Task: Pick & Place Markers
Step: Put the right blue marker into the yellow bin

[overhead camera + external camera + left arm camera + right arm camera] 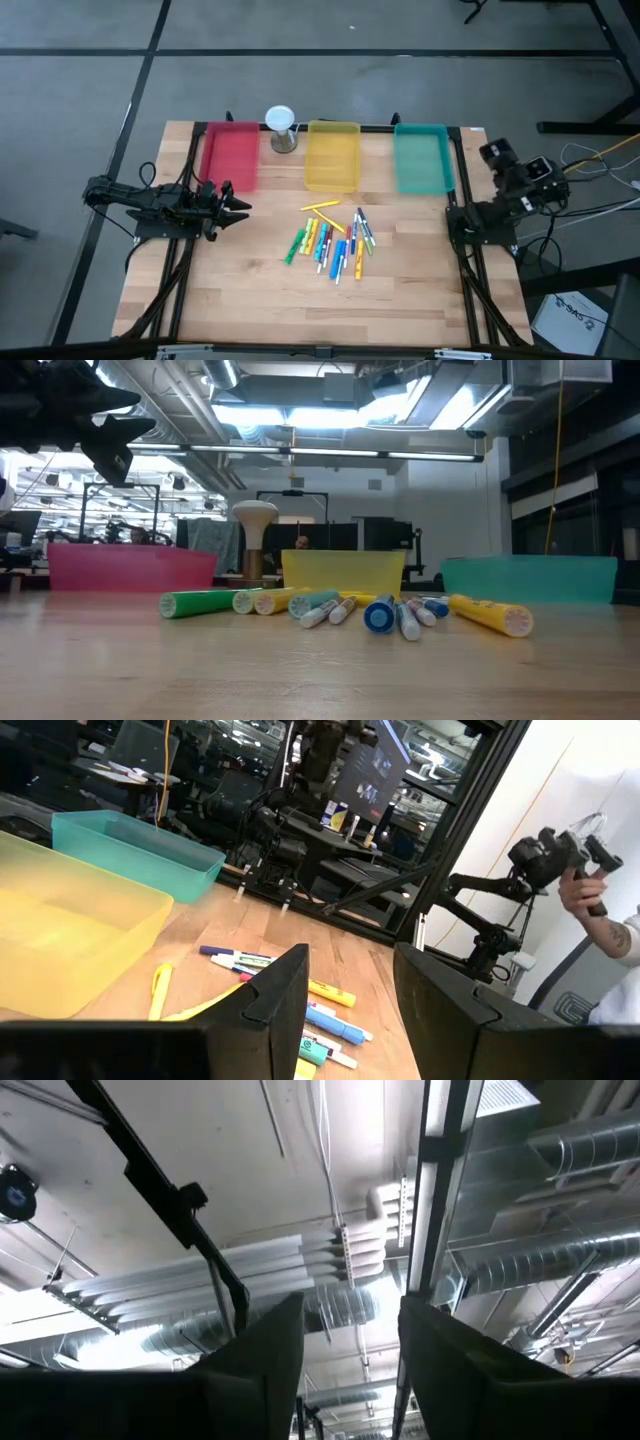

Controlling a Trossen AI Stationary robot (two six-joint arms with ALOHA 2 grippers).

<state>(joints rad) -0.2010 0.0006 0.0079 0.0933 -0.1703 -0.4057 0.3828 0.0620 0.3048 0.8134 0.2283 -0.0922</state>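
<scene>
Several markers (335,240) in yellow, orange, green and blue lie in a loose pile on the wooden table's middle; they also show in the low view (380,615) and the left wrist view (320,1005). My left gripper (240,205) stands open near the table's left edge, pointing level toward the pile, nothing between its fingers (350,995). My right gripper (497,153) is at the table's right edge, raised and tipped upward. It is open (350,1360) and its wrist view sees only the ceiling.
A red tray (231,155), a yellow tray (332,155) and a teal tray (421,158) stand in a row along the far edge. A white-topped hourglass-like object (281,128) stands between red and yellow. A person's hand (590,900) shows beyond the right arm.
</scene>
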